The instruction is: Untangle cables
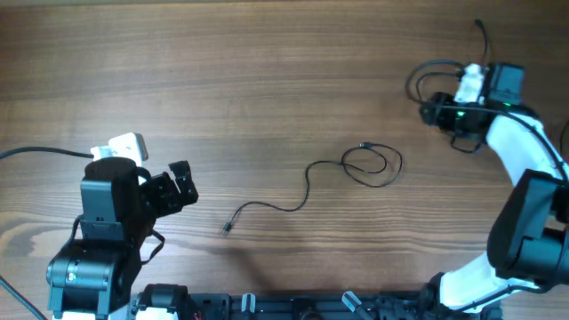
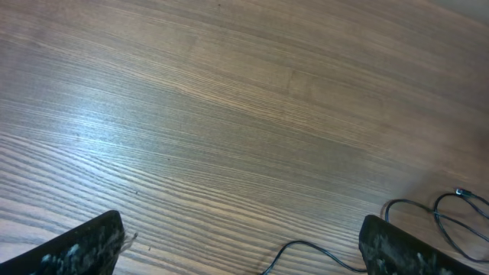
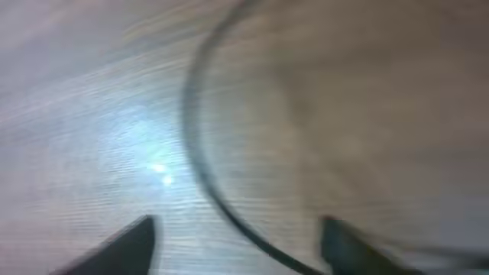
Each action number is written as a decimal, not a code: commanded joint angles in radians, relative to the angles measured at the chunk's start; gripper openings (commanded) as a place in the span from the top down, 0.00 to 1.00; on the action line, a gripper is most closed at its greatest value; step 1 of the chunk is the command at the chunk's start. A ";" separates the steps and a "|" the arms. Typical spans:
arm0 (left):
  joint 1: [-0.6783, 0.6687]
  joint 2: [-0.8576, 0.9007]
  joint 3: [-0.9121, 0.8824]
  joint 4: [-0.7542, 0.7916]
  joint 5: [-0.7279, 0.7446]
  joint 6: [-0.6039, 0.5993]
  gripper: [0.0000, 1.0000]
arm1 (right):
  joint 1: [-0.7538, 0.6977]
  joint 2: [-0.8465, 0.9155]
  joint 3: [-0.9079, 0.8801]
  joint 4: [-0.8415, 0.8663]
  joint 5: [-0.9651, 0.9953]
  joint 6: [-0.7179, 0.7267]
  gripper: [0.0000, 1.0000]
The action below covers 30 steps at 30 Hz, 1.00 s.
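Note:
One thin black cable (image 1: 307, 182) lies on the wooden table, running from a small plug (image 1: 228, 229) at lower left to loose loops (image 1: 373, 165) at the centre right. My left gripper (image 1: 182, 188) is open and empty, left of that plug. In the left wrist view its fingers (image 2: 241, 252) are wide apart, with the cable (image 2: 306, 246) and the loops (image 2: 458, 214) ahead. A second black cord (image 1: 415, 82) loops beside my right gripper (image 1: 429, 111) at the far right. The right wrist view is blurred. Its fingers (image 3: 237, 244) are apart, with a black cord (image 3: 197, 160) curving between them.
The left arm's base (image 1: 89, 258) stands at the lower left, with a thicker black wire (image 1: 40, 152) leading off the left edge. The right arm (image 1: 524, 178) runs down the right side. A black rail (image 1: 284, 307) lines the table's front edge.

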 commanded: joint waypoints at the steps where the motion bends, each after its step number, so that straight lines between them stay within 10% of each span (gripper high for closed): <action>1: 0.006 0.000 0.001 0.002 -0.009 -0.012 0.00 | 0.076 0.018 -0.005 0.035 0.107 -0.136 0.13; 5: 0.006 0.000 0.001 0.002 -0.009 -0.012 0.00 | 0.113 0.036 -0.005 0.066 0.288 -0.178 0.11; 12: 0.006 0.000 0.001 0.002 -0.009 -0.012 0.00 | 0.113 0.069 -0.005 0.129 0.288 -0.199 0.86; 30: 0.006 0.000 0.001 0.002 -0.009 -0.012 0.00 | -0.132 0.212 0.253 0.684 0.411 -0.123 0.96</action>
